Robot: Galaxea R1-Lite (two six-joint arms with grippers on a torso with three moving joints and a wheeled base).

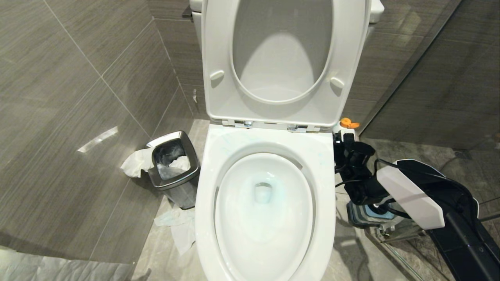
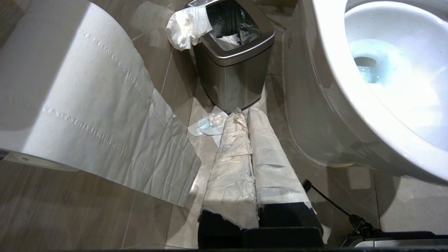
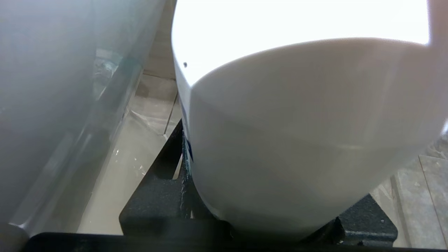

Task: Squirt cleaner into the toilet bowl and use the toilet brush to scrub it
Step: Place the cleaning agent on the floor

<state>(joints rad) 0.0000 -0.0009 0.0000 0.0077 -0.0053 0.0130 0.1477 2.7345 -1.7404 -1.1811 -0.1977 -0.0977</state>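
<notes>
We are clamping a smooth white bottle [image 3: 297,147] in our right claw [image 1: 345,146] beside the glossy oval toilet bowl [image 1: 265,203]; our paper-wrapped left claw [image 2: 250,147] is sitting closed.

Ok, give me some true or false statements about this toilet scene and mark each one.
1. The seat is raised. True.
2. The steel bin stands on the robot's right of the toilet bowl. False: it stands on the left.
3. The right tool grips a white bottle with an orange cap. True.
4. A brush head rests in the bowl. False: only bluish water shows there.
5. The left tool is wide open. False: its paper-wrapped fingers are shut together.
</notes>
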